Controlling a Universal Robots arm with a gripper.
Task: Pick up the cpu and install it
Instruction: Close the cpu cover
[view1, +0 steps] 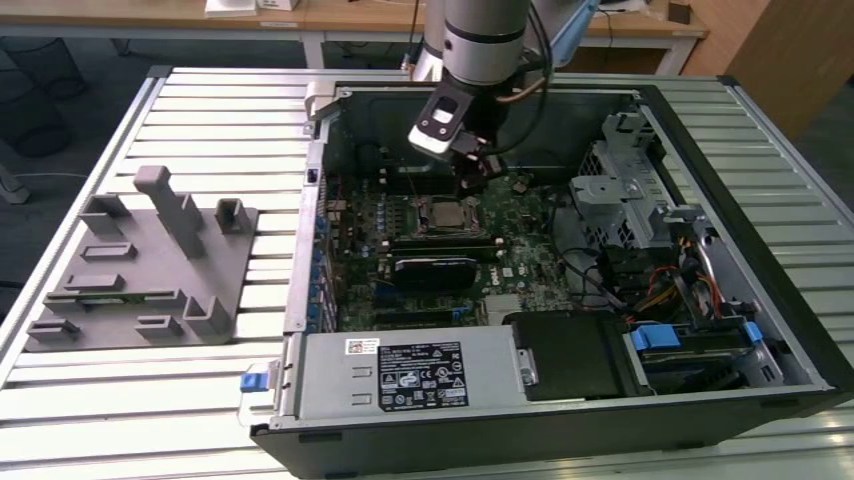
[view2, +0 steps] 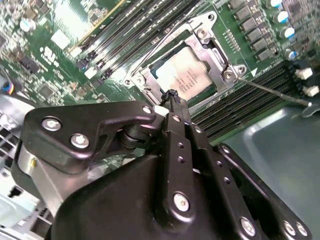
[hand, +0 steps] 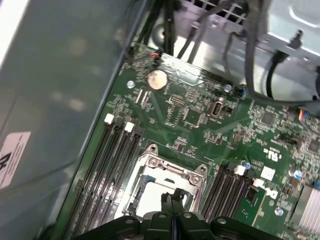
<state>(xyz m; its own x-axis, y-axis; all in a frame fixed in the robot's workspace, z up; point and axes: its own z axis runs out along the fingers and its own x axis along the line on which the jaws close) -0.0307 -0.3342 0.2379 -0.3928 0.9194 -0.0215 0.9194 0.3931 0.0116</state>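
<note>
On the slatted table (view1: 200, 100), toward the exterior view's left, a gray rack (view1: 134, 270) of slots and posts stands beside the open case (view1: 534, 435). The case lies on its side with its interior facing up.

Inside it, a silver power supply (view1: 407, 372) fills the near corner on the exterior view's left. A black box (view1: 574, 355) sits just beside the supply. Beyond them, the green board (view1: 534, 250) covers the case floor. The metal socket frame (view2: 205, 27) is mounted near the middle of the board, with rows of memory slots (view2: 130, 30) on either side of it. The cpu (view2: 187, 75) lies flat in this frame with its silvery top up and the frame edges around it. A thin lever (view2: 270, 90) runs out from one corner of the frame. In the first wrist view, a coin cell (hand: 158, 79) sits on the board past the socket.

The arm (view1: 483, 40) reaches down into the case from the far side. The gripper (view2: 172, 96) hangs just above the edge of the cpu. In both wrist views its two black fingers (hand: 169, 200) are pressed together with nothing between them. Whether the tips touch the chip cannot be told.

Toward the exterior view's right, a gray drive cage (view1: 627, 190) stands against the case wall. Bundled cables (view1: 654, 290) run below it.
</note>
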